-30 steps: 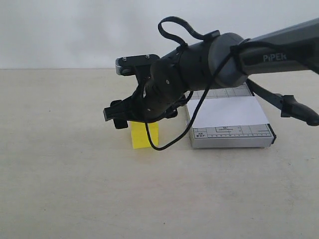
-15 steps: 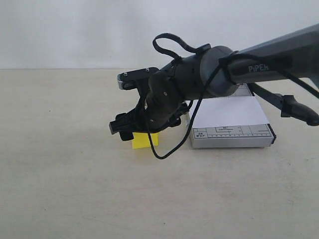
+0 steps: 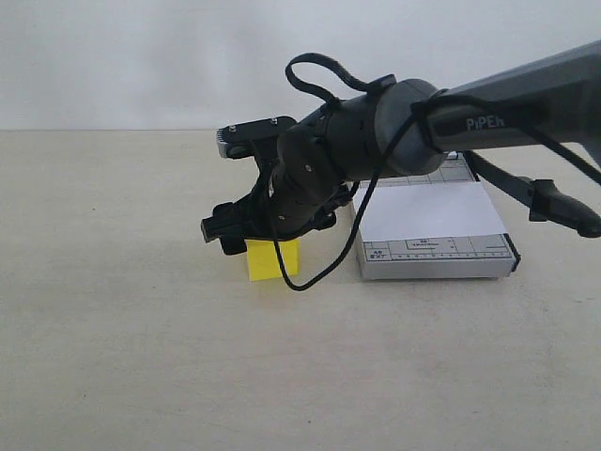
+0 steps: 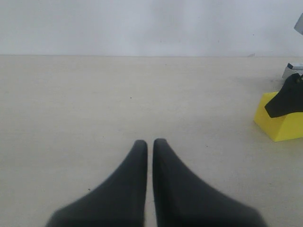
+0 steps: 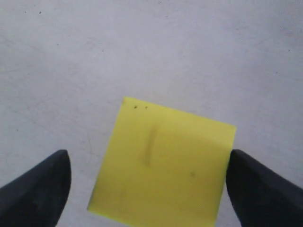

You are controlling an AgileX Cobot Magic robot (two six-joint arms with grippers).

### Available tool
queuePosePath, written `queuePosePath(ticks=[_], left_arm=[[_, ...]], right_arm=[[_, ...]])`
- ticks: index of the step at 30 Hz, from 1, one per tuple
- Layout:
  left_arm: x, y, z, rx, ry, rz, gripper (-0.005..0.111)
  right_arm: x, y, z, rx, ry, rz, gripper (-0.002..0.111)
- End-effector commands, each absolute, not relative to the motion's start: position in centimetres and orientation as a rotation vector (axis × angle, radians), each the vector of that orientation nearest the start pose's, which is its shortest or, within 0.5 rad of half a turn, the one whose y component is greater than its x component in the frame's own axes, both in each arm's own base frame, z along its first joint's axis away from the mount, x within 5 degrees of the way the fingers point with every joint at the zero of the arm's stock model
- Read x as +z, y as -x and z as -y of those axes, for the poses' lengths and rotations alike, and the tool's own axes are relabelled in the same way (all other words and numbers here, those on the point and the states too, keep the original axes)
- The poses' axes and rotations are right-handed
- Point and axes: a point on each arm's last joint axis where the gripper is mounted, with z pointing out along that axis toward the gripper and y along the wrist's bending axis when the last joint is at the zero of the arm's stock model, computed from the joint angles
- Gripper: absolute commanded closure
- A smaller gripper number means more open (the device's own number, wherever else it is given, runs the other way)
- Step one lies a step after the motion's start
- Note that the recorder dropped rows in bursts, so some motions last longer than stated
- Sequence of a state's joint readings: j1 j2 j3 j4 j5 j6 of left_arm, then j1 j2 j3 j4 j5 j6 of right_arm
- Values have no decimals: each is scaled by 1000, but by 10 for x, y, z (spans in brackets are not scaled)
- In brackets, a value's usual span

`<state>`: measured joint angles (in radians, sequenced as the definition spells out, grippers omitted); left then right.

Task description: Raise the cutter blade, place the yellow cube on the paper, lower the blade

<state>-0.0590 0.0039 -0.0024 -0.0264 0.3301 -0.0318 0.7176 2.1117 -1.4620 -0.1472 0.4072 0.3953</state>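
Observation:
The yellow cube [image 3: 272, 261] rests on the table just left of the grey trimmer. My right gripper [image 3: 246, 235] reaches across and hangs low over it, open. In the right wrist view the cube [image 5: 163, 165] lies between the spread fingertips [image 5: 52, 179], with a gap on one side. The white paper [image 3: 427, 211] lies on the trimmer base [image 3: 437, 260]. The cutter blade [image 3: 507, 183] is raised, its thick handle [image 3: 563, 209] out to the right. My left gripper [image 4: 150, 142] is shut and empty over bare table, with the cube [image 4: 280, 124] off to its side.
The beige table [image 3: 141, 357] runs wide to the left and front of the cube. A loose black cable [image 3: 324, 268] hangs from the right arm between the cube and the trimmer. A white wall stands behind.
My right gripper dipped down over the cube, then came back up slightly and shifted left. The cube, paper and blade have not moved.

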Motion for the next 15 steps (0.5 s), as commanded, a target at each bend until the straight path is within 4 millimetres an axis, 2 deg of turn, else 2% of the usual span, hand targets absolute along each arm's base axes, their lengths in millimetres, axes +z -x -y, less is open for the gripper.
queuePosePath(ticks=[1, 15], left_arm=[[185, -54, 4, -89, -4, -1799, 102], [185, -54, 4, -89, -4, -1799, 102]], right_arm=[[159, -349, -292, 309, 552, -2487, 25], [159, -349, -291, 302, 544, -2493, 25]])
